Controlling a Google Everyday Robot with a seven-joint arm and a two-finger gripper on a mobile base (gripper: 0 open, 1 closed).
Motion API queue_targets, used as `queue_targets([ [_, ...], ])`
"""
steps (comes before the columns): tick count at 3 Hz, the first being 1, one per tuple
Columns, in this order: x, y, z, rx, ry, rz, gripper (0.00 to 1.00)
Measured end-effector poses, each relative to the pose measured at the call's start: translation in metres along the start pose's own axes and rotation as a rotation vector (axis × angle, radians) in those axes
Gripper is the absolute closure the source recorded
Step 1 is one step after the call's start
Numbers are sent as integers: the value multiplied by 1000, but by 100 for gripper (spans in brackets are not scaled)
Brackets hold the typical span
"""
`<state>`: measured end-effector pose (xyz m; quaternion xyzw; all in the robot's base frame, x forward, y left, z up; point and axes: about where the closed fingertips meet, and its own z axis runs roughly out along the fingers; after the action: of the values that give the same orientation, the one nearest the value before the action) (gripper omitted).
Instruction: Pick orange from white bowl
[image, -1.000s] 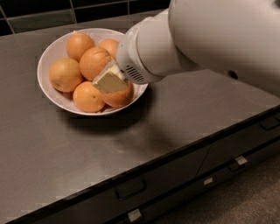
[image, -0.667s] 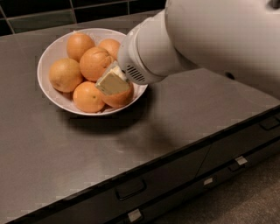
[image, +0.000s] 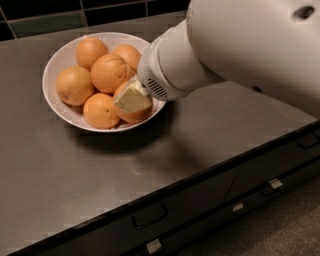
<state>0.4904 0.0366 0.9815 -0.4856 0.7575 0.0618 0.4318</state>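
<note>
The white bowl (image: 63, 59) stands at the back left of a dark counter and holds several oranges. My gripper (image: 132, 100) reaches in from the right on a thick white arm (image: 240, 45). Its beige tip hangs above the top of the orange (image: 131, 116) at the bowl's front right. That orange is partly hidden by the tip. The other oranges lie to its left and behind it, among them a large round one (image: 110, 72) in the middle. The arm hides the bowl's right rim.
The dark counter (image: 90, 175) runs to a front edge with drawers and handles (image: 149, 216) below it. A dark tiled wall (image: 50, 20) stands behind the bowl. The floor (image: 280, 235) shows at the bottom right.
My gripper has shifted a little down and toward the bowl's front right. The oranges and the bowl have not moved.
</note>
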Motion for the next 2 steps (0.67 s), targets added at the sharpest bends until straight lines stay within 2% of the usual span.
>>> queue_targets([
  [2,18,2,20,-45,21,43,36],
])
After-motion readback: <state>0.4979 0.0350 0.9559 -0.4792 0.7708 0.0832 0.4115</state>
